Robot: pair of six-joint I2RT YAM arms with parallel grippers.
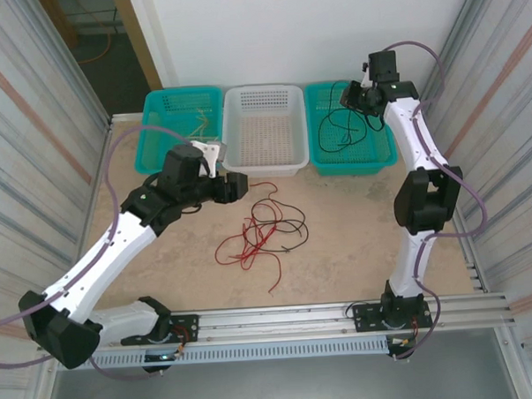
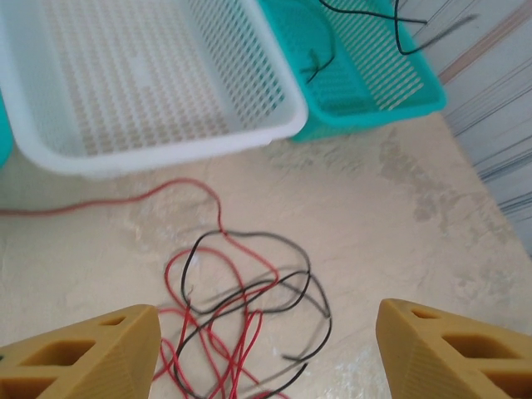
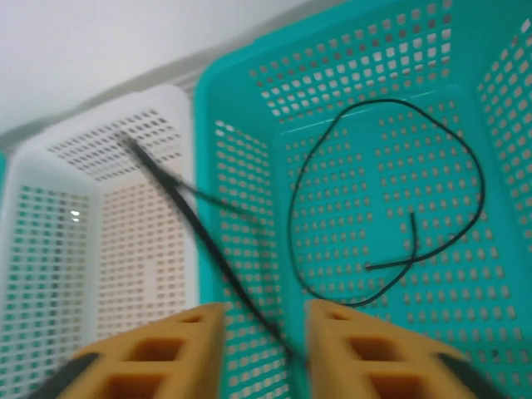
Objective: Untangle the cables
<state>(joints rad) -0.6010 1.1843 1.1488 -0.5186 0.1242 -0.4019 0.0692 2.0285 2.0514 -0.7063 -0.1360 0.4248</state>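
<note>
Left gripper (image 2: 268,309): jaws spread wide, nothing between the pads, hanging above the table (image 2: 416,216). The red and black tangle (image 2: 241,307) lies on the table directly beneath it and a little ahead, mostly inside the span of its two fingers (image 2: 91,353). One red strand (image 2: 100,204) trails off ahead-left of the fingers, running beside the near rim of the white basket (image 2: 166,148). The white basket sits straight ahead of this gripper, and the right teal basket (image 2: 366,104) is ahead-right, touching the white one. The left teal basket (image 1: 157,125), with pale yellow wires (image 1: 201,123) in it, lies ahead-left of the left gripper, well apart from the tangle. Right gripper (image 3: 264,307): jaws parted by a narrow gap, held over the right teal basket. A blurred black strand (image 3: 179,204) runs through that gap and away ahead-left, across the basket rim toward the white basket. Cannot tell whether either pad touches it. A black cable loop (image 3: 290,220) lies loosely curled on the teal basket floor, ahead-right of the right fingers and apart from them.
</note>
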